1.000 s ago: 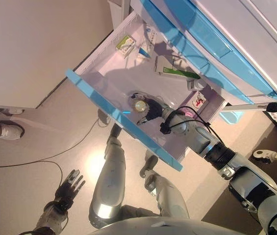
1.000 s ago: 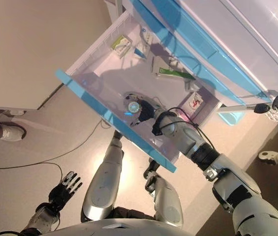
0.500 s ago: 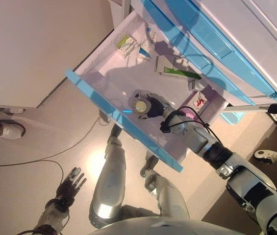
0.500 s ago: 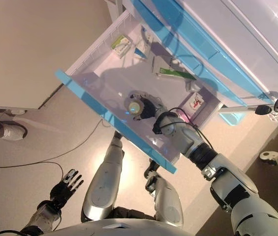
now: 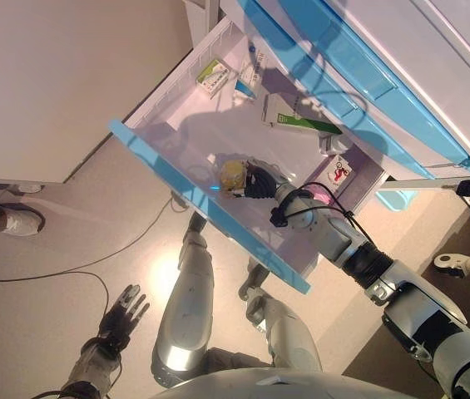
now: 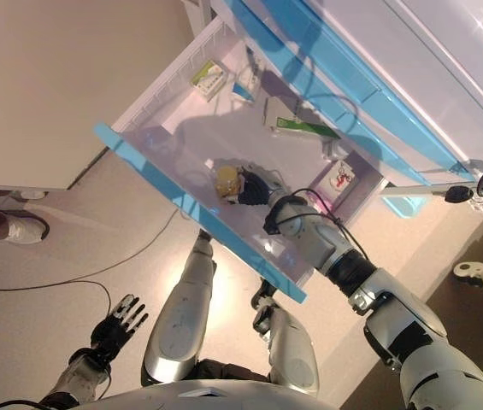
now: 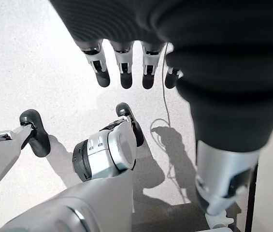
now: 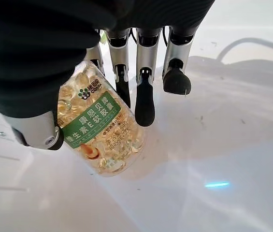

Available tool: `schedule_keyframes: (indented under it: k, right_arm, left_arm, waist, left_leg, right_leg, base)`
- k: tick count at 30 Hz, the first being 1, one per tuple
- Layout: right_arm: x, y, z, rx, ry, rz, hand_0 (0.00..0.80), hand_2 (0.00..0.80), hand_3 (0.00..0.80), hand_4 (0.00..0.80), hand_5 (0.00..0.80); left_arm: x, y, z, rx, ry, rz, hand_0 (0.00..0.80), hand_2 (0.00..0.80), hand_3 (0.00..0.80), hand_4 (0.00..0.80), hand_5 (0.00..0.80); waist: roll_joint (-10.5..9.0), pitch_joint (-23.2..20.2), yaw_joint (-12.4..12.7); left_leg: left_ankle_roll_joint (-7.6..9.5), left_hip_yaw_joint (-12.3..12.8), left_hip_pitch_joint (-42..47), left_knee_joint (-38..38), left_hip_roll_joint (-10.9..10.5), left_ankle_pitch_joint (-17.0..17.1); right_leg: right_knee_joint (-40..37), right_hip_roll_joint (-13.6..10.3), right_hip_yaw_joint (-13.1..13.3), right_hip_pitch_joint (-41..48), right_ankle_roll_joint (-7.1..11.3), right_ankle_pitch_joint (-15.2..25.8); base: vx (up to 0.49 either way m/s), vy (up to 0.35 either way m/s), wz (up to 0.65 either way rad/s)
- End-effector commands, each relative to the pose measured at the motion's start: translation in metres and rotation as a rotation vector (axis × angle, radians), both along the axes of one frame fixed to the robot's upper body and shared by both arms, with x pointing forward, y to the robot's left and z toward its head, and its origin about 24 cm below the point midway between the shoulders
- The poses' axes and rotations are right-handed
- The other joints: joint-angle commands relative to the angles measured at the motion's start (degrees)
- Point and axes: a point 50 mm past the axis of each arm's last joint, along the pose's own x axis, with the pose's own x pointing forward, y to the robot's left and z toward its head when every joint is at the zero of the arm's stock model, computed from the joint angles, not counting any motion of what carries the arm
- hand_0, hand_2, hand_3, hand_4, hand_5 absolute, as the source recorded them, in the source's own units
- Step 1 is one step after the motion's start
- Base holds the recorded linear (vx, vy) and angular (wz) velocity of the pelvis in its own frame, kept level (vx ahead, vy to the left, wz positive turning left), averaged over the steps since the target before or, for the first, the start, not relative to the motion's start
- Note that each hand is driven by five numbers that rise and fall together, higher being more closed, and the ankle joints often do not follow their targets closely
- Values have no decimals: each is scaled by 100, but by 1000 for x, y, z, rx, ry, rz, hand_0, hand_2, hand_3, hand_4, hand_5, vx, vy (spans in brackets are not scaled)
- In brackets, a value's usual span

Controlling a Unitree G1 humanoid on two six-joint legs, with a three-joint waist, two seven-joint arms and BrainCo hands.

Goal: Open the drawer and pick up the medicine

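The pale drawer with a blue front [image 5: 186, 193] stands pulled out. Inside it, my right hand [image 5: 261, 182] is shut on the medicine, a clear bottle of yellow capsules with a green label [image 8: 100, 129], pinched between thumb [image 8: 40, 131] and fingers [image 8: 144, 94]. The bottle [image 5: 232, 174] sits just above the drawer floor, near the blue front. My left hand [image 5: 123, 312] hangs low at the lower left, open and empty over the floor, and it shows in its own wrist view [image 7: 125, 72].
Further back in the drawer lie a small green-and-white box [image 5: 212, 76], a long green-and-white box [image 5: 298, 118] and a small box with red print [image 5: 337, 172]. A shut blue-fronted drawer [image 5: 347, 91] is above. A person's shoe [image 5: 8, 221] is at the left.
The bottle has turned in my right hand: its round pale cap faced the camera before, now its yellow side shows, and it has moved slightly away from the blue front. The left hand is unchanged.
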Motion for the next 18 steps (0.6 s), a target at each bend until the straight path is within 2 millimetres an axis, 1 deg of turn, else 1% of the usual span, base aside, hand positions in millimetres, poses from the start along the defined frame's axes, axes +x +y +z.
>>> schedule_keyframes:
  k: [1,3,5,6,7,8,9,10,12,13,15,18]
  right_arm:
    - [-8,12,17,86,-72,96,800,800,800,800,800]
    - [-11,14,23,102,-98,120,800,800,800,800,800]
    - [-16,16,33,125,-131,158,800,800,800,800,800]
    - [-20,18,41,137,-157,189,800,800,800,800,800]
    - [-27,21,52,145,-204,239,800,800,800,800,800]
    - [-36,24,67,163,-257,286,800,800,800,800,800]
    - [-41,24,75,171,-282,310,800,800,800,800,800]
    - [-49,26,89,194,-320,355,800,800,800,800,800]
    - [-64,25,111,226,-382,414,800,800,800,800,800]
    - [-76,23,127,227,-455,467,800,800,800,800,800]
    - [-88,18,143,217,-537,509,800,800,800,800,800]
    - [-102,10,162,215,-593,553,800,800,800,800,800]
  left_arm:
    - [-15,-12,-8,0,58,-59,0,0,0,0,0]
    - [-15,-11,-9,-1,58,-56,0,0,0,0,0]
    - [-16,-12,-9,2,60,-55,0,0,0,0,0]
    - [-18,-12,-9,3,62,-52,0,0,0,0,0]
    - [-19,-11,-10,5,63,-48,0,0,0,0,0]
    - [-19,-12,-10,11,64,-44,0,0,0,0,0]
    - [-19,-12,-10,14,65,-41,0,0,0,0,0]
    - [-19,-11,-10,18,66,-34,0,0,0,0,0]
    - [-21,-11,-11,23,73,-24,0,0,0,0,0]
    - [-23,-11,-12,26,78,-17,0,0,0,0,0]
    - [-27,-12,-13,27,86,-14,0,0,0,0,0]
    - [-36,-15,-17,28,119,-15,0,0,0,0,0]
  waist:
    - [164,-124,-43]
    - [155,-124,-60]
    - [147,-124,-78]
    - [138,-124,-93]
    - [126,-124,-116]
    - [105,-124,-138]
    - [94,-124,-147]
    - [73,-124,-168]
    - [41,-124,-192]
    - [23,-124,-219]
    - [11,-153,-236]
    - [-5,-409,-279]
  left_leg:
    - [356,-17,-90,472,-361,-660]
    - [356,-11,-50,453,-351,-668]
    - [356,-10,-8,446,-337,-685]
    - [354,-7,40,427,-323,-692]
    - [349,4,103,397,-305,-695]
    - [347,15,183,359,-286,-697]
    - [344,23,230,339,-273,-697]
    - [342,36,321,294,-252,-698]
    - [337,81,579,163,-209,-693]
    - [332,105,758,84,-194,-686]
    - [322,149,977,-38,-170,-672]
    - [307,193,1253,-262,-129,-647]
  right_leg:
    - [239,-111,184,-448,-28,624]
    - [222,-106,207,-422,-20,629]
    - [223,-105,222,-402,-12,630]
    - [223,-101,238,-378,-4,632]
    - [221,-99,258,-344,10,636]
    - [210,-96,280,-291,30,643]
    - [202,-97,293,-255,40,647]
    - [186,-93,319,-193,55,652]
    - [131,-93,374,-7,79,649]
    - [93,-98,418,132,93,643]
    - [11,-100,461,313,101,642]
    - [-121,-106,500,493,110,646]
  base:
    - [0,0,0]
    - [0,0,0]
    - [0,0,0]
    - [0,0,0]
    - [-16,-47,-2]
    - [-13,-48,-2]
    - [-14,-61,-2]
    - [-1,-57,-4]
    - [3,-54,-7]
    - [-5,-47,-11]
    - [6,-39,-20]
    - [61,-27,-16]
